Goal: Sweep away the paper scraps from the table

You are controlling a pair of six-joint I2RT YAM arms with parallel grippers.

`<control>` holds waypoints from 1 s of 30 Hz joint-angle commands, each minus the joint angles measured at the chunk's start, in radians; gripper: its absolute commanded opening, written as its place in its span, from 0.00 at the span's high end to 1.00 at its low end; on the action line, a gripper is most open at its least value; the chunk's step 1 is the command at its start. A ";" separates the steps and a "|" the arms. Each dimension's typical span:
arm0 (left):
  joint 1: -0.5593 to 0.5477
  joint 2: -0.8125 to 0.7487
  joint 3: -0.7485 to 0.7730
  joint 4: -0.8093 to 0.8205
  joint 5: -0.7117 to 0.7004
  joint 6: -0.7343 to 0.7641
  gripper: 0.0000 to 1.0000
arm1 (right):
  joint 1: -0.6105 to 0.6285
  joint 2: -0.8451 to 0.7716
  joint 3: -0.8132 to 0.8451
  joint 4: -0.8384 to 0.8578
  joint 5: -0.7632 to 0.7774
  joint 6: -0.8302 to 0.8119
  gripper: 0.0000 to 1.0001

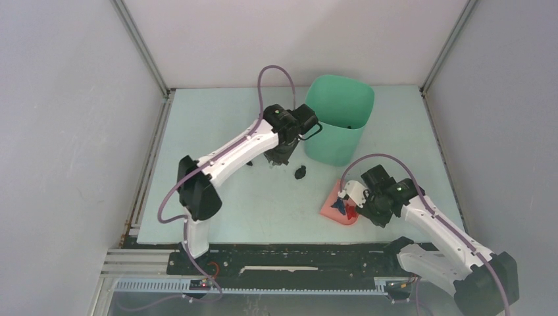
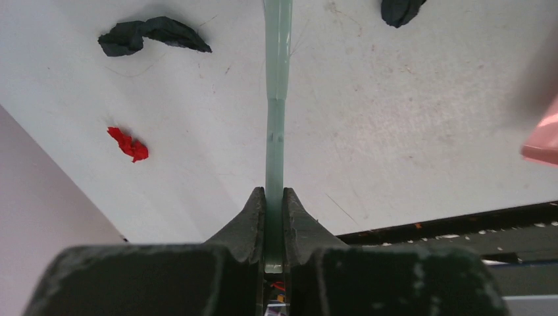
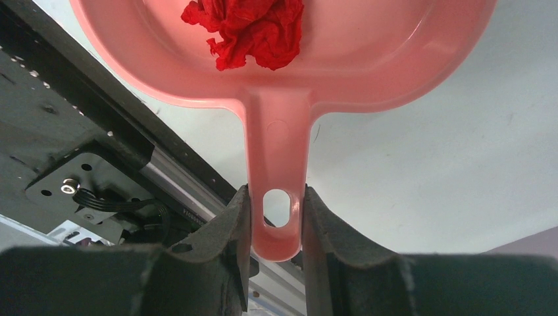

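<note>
Left of centre on the desk, the left fingers pinch the brush handle over loose black paper scraps; lower right, the right fingers clamp the dustpan, which holds red scraps. Mid-sweep, likely; next, brush the strays toward the pan.

Scraps 5 (2 blk); pan, brush, bin 1 ea.

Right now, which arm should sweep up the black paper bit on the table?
Left. The left gripper is shut on the brush, with the black scrap lying close beside it. The right gripper holds the dustpan by its handle, farther off, so it probably just catches.
</note>
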 commanded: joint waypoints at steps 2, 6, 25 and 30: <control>-0.006 0.091 0.056 -0.019 -0.050 0.099 1.00 | -0.016 0.032 -0.008 0.057 0.028 -0.024 1.00; -0.032 0.152 0.065 -0.016 0.002 0.125 1.00 | -0.018 0.086 -0.008 0.097 0.021 -0.012 1.00; -0.203 -0.012 0.049 0.073 0.485 0.059 1.00 | -0.014 0.151 -0.008 0.185 -0.052 0.037 1.00; -0.214 -0.100 0.066 0.085 0.457 0.012 1.00 | -0.013 0.139 -0.008 0.185 -0.059 0.044 1.00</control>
